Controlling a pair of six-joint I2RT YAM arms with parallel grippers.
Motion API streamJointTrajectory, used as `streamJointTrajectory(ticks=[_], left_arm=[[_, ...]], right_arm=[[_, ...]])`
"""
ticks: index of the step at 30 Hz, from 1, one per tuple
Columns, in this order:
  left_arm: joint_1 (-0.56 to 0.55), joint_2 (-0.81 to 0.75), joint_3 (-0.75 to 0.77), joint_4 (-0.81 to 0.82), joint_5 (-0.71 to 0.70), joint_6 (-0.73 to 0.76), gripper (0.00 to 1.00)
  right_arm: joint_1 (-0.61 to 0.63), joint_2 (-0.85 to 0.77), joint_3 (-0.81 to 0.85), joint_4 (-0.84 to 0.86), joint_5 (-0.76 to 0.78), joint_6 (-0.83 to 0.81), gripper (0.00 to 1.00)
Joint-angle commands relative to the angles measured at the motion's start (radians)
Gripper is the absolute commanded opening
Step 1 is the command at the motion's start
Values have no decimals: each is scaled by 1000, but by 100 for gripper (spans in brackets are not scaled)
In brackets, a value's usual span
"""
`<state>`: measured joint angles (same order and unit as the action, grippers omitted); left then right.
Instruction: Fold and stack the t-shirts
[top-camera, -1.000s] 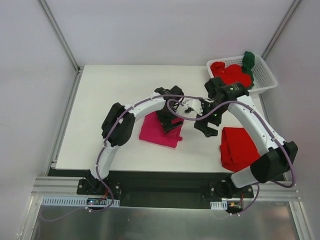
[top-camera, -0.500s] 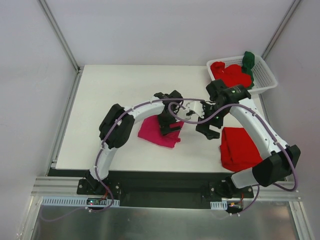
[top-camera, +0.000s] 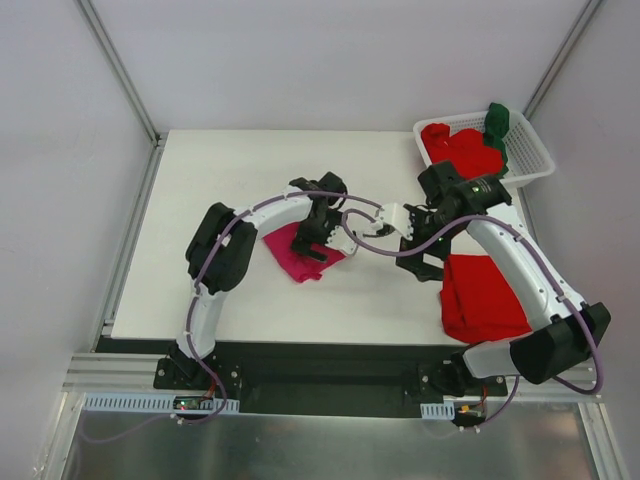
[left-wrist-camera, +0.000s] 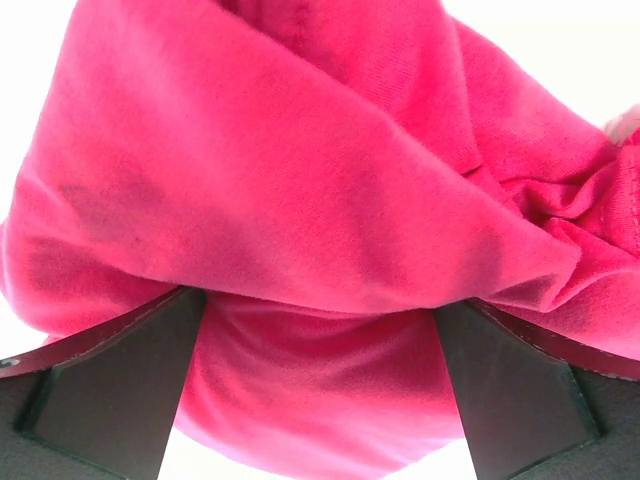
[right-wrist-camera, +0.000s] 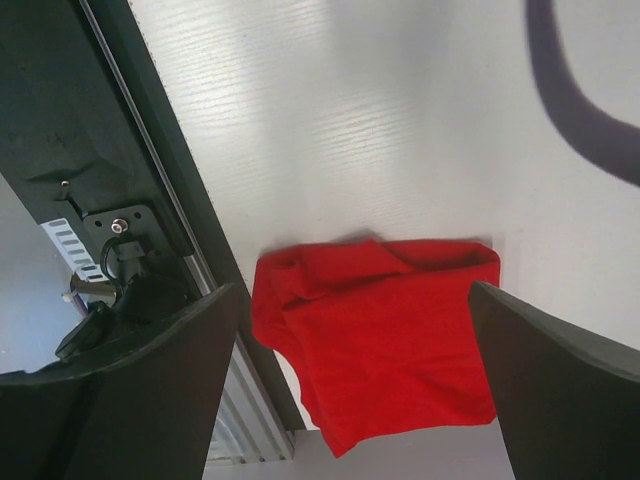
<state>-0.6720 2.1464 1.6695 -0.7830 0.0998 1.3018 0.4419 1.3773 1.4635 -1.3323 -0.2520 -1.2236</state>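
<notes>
Mid-table, the left gripper (top-camera: 312, 240) presses its jaws, spread wide, into the soft magenta-pink t-shirt (top-camera: 298, 258). The left wrist view shows the cloth bulging between the 2 fingers (left-wrist-camera: 110, 380), and nothing there shows a pinch. The right gripper (top-camera: 425, 262) hangs equally wide and empty just beside the folded bright red t-shirt (top-camera: 482, 300), which lies at the white table's (top-camera: 230, 190) near right edge. More red shirts (top-camera: 460, 150) and 1 dark green shirt (top-camera: 497, 120) wait in the white slotted plastic basket (top-camera: 535, 160) at the far right corner.

The risk is that the pink shirt ends up crumpled rather than folded. Open fingers shoving loose cloth can drag the layers over each other and undo any crease. If the jaws close here, they would likely take a thick wad instead of a single edge. The 2 wrists also work near each other, with purple cables looping between them, so a snag or a bump looks possible. A careless sweep by the right arm could push the red shirt over the table edge.

Against the frame 1 second earlier, the pink shirt has turned and slid left with the left gripper. The right gripper has shifted slightly toward the red shirt, which has not moved. Both jaws remain wide.
</notes>
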Motion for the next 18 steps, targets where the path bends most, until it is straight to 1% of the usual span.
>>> streamJointTrajectory(ticks=[1, 2, 3, 5, 6, 9, 13, 18], left_arm=[[-14, -46, -128, -9, 60, 398, 99], [-21, -86, -152, -7, 76, 431, 99], [-27, -107, -203, -7, 115, 506, 99], [-49, -169, -244, -9, 153, 595, 99], [-58, -187, -276, -9, 194, 620, 99], [-84, -243, -304, -12, 257, 709, 99], [-124, -264, -260, -16, 360, 717, 99], [-162, -252, -153, -6, 439, 631, 99]], right_arm=[[-8, -23, -14, -174, -10, -23, 100], [-8, -21, -12, -174, -9, -25, 100], [-8, -17, -14, -171, -6, -25, 100], [-8, -12, -14, -162, 0, -28, 100], [-8, -11, -12, -160, 2, -27, 100], [-8, -6, -6, -153, -3, -27, 100], [-8, 9, 0, -154, -3, -30, 100], [-8, 22, -3, -153, -12, -33, 100]])
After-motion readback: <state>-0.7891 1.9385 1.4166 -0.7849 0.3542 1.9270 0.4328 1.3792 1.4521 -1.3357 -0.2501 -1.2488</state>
